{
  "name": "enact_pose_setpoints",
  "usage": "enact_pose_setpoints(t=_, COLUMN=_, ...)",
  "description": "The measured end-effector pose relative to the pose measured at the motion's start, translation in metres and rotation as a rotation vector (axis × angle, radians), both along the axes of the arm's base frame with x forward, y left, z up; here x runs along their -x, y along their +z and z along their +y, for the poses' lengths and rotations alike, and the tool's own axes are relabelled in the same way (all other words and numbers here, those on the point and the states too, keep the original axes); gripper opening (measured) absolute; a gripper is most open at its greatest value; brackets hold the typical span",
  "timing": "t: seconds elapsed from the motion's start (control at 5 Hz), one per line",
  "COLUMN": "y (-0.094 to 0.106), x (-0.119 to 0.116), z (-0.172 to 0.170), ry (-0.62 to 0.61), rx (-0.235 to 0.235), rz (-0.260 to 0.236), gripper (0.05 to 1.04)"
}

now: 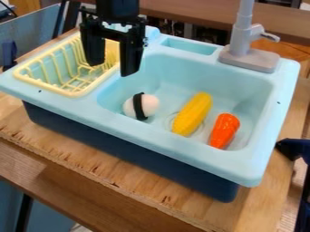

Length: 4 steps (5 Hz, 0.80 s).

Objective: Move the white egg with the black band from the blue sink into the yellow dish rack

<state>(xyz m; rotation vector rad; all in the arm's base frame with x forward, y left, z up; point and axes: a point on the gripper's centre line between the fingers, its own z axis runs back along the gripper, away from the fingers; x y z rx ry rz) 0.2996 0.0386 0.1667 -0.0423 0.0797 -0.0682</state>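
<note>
In the light-blue sink (151,138) at the centre lie one white ball with black band (140,106), one yellow corn (192,114) and, to the right, one orange carrot (225,130). At upper left, near the yellow rack (45,86), hangs the gripper (112,69), its claw released. Below is a wooden board (79,158).

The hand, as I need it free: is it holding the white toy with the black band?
No, the hand hangs with its fingers apart and nothing between them, while the banded toy lies in the basin.

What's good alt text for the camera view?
Open black gripper above a blue toy sink, near its yellow rack; inside, left to right: white toy with black band, yellow corn, orange tapered toy.
</note>
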Motion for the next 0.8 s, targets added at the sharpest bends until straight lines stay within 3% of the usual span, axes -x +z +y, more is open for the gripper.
enact_pose_setpoints(t=0.4, y=-0.027, x=-0.013, z=-0.008, ry=-0.063, rx=-0.017, rz=0.011, gripper=1.000)
enact_pose_setpoints(t=0.6, y=-0.034, x=-0.023, z=-0.028, ry=-0.165, rx=-0.116, rz=0.073, gripper=1.000)
enact_pose_setpoints(t=0.8, y=-0.036, x=-0.030, z=-0.040, ry=-0.207, rx=-0.191, rz=0.096, gripper=1.000)
